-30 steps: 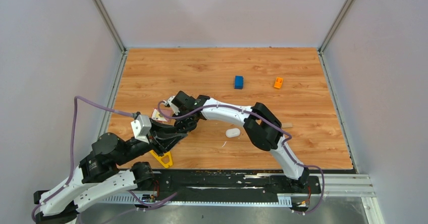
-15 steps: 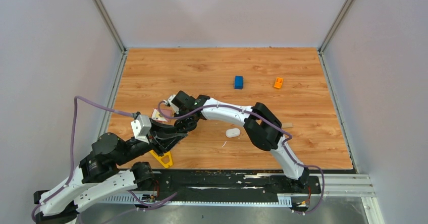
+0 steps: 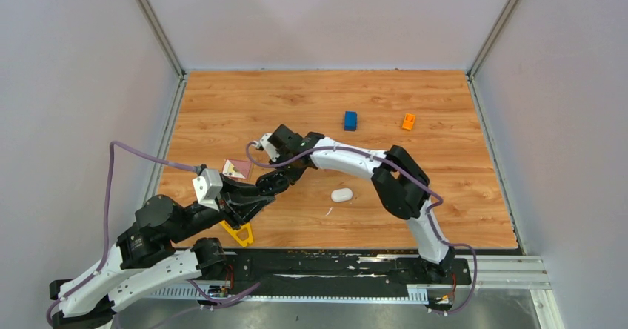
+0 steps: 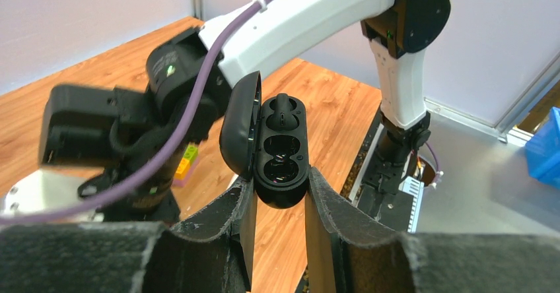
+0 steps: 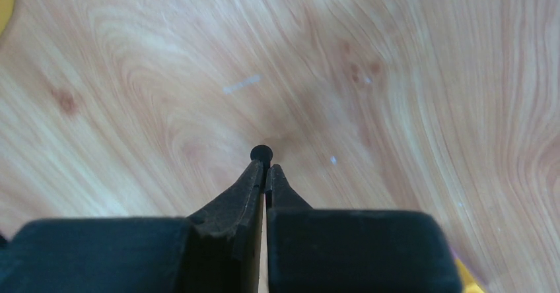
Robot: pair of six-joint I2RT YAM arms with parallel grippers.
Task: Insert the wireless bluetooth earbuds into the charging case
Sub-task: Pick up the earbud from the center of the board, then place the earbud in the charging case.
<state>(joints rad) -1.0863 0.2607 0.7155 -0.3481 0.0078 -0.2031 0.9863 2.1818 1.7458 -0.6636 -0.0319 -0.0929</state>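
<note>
**Case held open, right arm bringing a bud**

Left gripper (image 4: 279,186) is clamped on the lower end of the black charging case (image 4: 282,149); lid (image 4: 238,125) swung out to the left, wells facing up; I hold it off the table (image 3: 459,173) so the wells can be reached from above; a seated black earbud (image 4: 284,107) seems to fill the upper well, the lower well looks vacant. Right gripper (image 5: 266,169) has its jaws pressed together with a tiny black bud (image 5: 261,153) nipped at the very tips; thin grip, I judge it could slip. The right arm sits just behind the lid, so next comes lining up over the free well. White oval item (image 3: 341,195), blue brick (image 3: 350,120) and orange brick (image 3: 408,121) lie well apart; I can't pick out the white buds.
</note>
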